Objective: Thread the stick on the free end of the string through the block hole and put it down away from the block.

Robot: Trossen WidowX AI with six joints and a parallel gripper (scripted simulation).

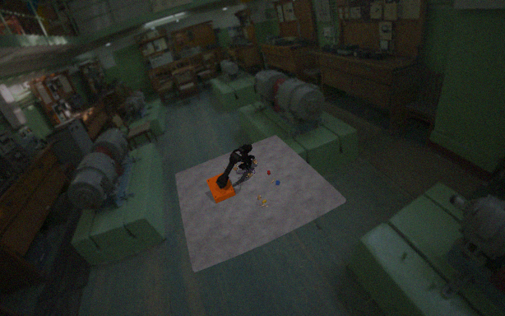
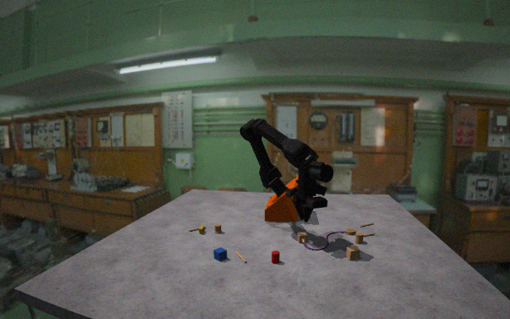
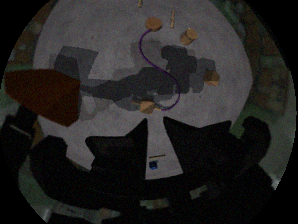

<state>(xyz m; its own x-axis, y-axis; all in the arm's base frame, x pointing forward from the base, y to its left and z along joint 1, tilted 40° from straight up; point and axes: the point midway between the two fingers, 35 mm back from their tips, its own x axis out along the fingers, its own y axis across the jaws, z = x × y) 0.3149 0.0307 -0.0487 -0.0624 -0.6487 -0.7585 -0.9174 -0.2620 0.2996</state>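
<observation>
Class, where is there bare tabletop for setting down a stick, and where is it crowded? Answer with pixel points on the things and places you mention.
Bare patches: between the red cylinder [image 2: 276, 257] and the near edge; between the blue cube [image 2: 220, 254] and the left edge. Crowded: around the purple string [image 2: 317, 249] [image 3: 159, 68], with blocks and sticks close by.
</observation>
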